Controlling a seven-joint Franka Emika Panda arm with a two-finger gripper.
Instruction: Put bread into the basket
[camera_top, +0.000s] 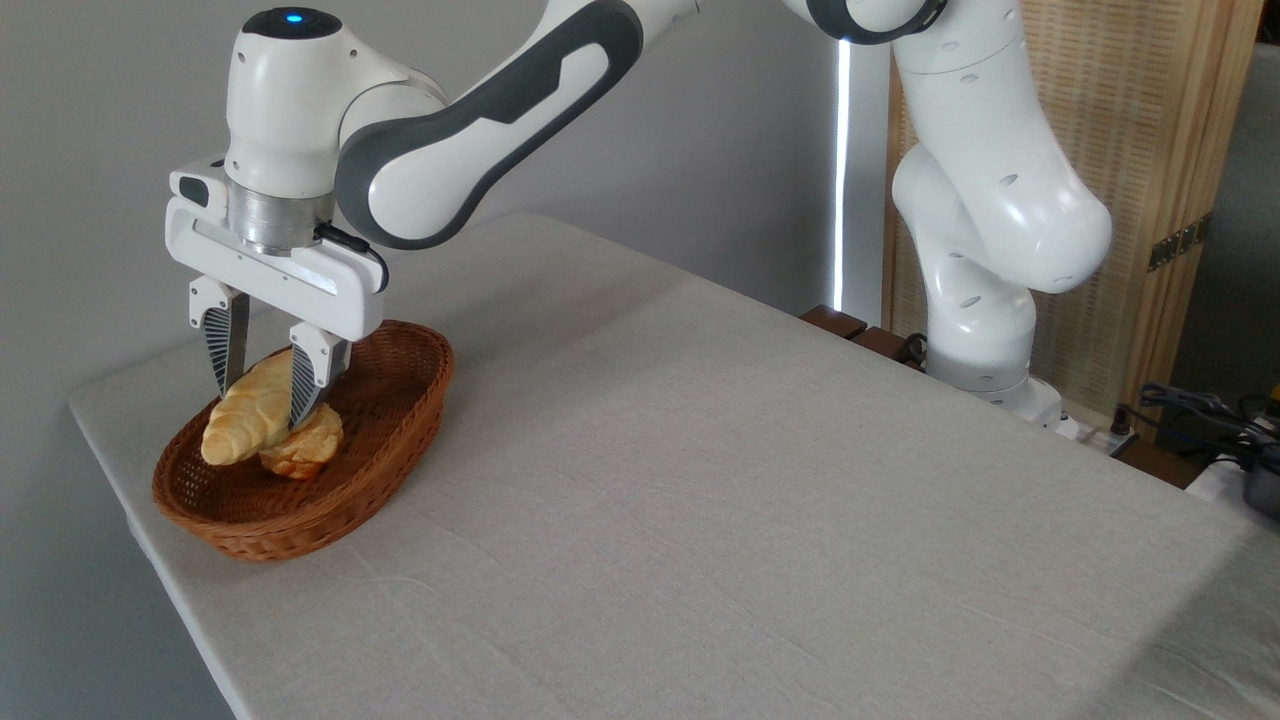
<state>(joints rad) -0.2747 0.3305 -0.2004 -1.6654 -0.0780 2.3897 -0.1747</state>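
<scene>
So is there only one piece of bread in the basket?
No, the basket holds two: the long bread between the gripper's fingers and a small round bun right beside it.

bread (243, 421) in basket (390, 440), basket left on table (720, 500)

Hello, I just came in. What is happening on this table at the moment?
A white robot arm is letting go of a golden-tan braided loaf in an oval reddish-brown wicker basket. The loaf's lower side seems to touch a small round golden bun lying in the basket. The pincer is opening.
</scene>
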